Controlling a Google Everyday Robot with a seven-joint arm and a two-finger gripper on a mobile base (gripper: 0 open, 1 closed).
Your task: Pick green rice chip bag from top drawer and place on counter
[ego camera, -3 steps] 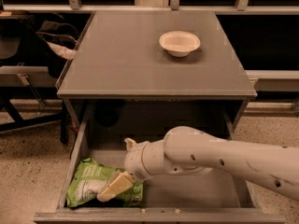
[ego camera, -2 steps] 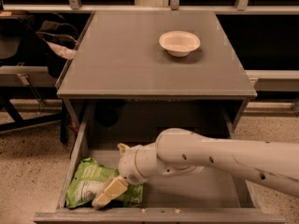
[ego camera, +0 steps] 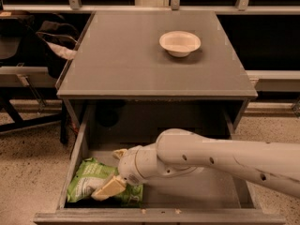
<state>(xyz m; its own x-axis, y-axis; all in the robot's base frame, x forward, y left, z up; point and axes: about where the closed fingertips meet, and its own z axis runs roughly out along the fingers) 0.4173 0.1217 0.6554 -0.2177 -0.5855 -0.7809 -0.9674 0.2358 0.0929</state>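
Reaching into top drawer [ego camera: 154, 216], gripper [ego camera: 106, 174] spread open, straddling right end of green rice chip bag [ego camera: 86, 183] stretching leftward.

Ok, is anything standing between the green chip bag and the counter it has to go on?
Nothing visible does. The gripper is at the green rice chip bag, front left in the top drawer, forward of the counter. A bowl sits back right on that counter, away from the near side.

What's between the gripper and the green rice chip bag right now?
Nothing: in the camera view the open gripper overlaps the green rice chip bag inside the top drawer.
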